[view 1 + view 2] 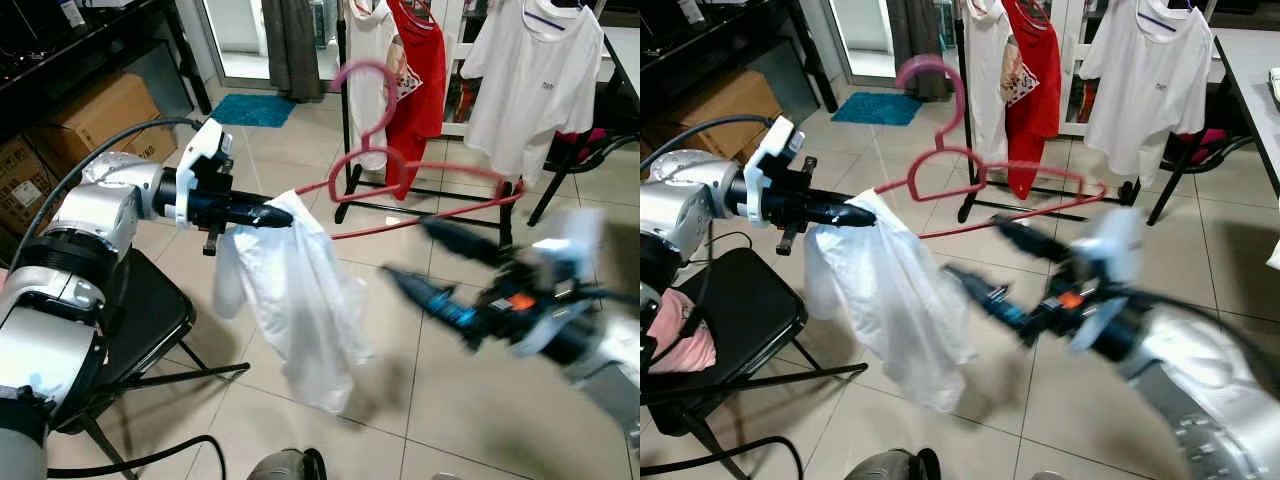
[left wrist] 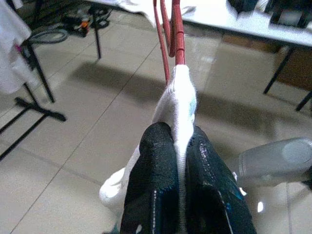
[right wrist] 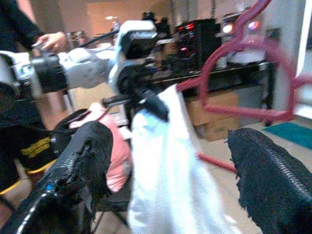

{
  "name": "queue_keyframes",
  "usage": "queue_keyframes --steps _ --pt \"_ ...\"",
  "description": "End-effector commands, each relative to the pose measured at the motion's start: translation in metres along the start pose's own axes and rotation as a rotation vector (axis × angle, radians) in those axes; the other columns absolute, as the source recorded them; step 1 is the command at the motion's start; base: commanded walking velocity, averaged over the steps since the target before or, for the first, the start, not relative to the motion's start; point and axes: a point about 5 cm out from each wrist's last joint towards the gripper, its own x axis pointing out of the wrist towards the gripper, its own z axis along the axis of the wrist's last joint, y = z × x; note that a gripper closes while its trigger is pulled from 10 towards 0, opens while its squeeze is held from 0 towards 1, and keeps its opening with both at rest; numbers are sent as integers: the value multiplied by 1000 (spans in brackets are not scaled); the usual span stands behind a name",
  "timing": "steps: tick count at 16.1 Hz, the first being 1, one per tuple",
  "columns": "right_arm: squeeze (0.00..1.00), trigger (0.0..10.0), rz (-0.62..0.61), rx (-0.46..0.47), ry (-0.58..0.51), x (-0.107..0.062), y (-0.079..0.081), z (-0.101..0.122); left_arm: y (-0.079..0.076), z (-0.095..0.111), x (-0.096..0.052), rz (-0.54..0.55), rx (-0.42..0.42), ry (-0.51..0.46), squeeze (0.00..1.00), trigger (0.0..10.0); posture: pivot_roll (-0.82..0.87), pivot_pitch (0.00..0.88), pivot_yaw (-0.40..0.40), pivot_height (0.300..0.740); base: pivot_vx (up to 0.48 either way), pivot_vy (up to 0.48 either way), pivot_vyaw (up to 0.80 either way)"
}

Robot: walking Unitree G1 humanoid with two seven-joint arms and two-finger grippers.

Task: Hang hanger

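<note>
Left claw (image 1: 268, 213) pinches shirt (image 1: 300, 300) on the red hanger (image 1: 400, 185), held mid-air. Hanger's long axis runs toward the open, blurred right claw (image 1: 440, 265); rack (image 1: 345, 120) beyond.

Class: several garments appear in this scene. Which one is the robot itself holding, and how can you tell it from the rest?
The white shirt on the pink hanger, pinched in the left claw. The other garments hang on the rack behind.
</note>
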Motion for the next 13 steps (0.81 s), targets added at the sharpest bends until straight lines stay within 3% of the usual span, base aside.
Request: queue_keyframes --steps 1,2,3,7,13 --pt "1000 10000 25 -6 27 9 8 -4 1 20 -3 -26 34 -49 0 0 -99 51 178 740 0 0 0" --pt "882 10000 12 -26 60 16 9 -9 0 25 -1 -47 27 -66 0 0 -99 51 181 740 0 0 0" --pt "0 10000 -48 -53 73 25 5 -15 -1 30 1 -64 30 -73 0 0 -96 52 188 740 0 0 0" --pt "0 10000 -64 -49 18 43 10 -13 -2 36 4 -79 41 -95 0 0 -89 50 193 740 0 0 0" --pt "0 10000 -7 -89 113 53 17 -29 -2 44 8 -92 53 -143 0 0 -90 46 192 740 0 0 0"
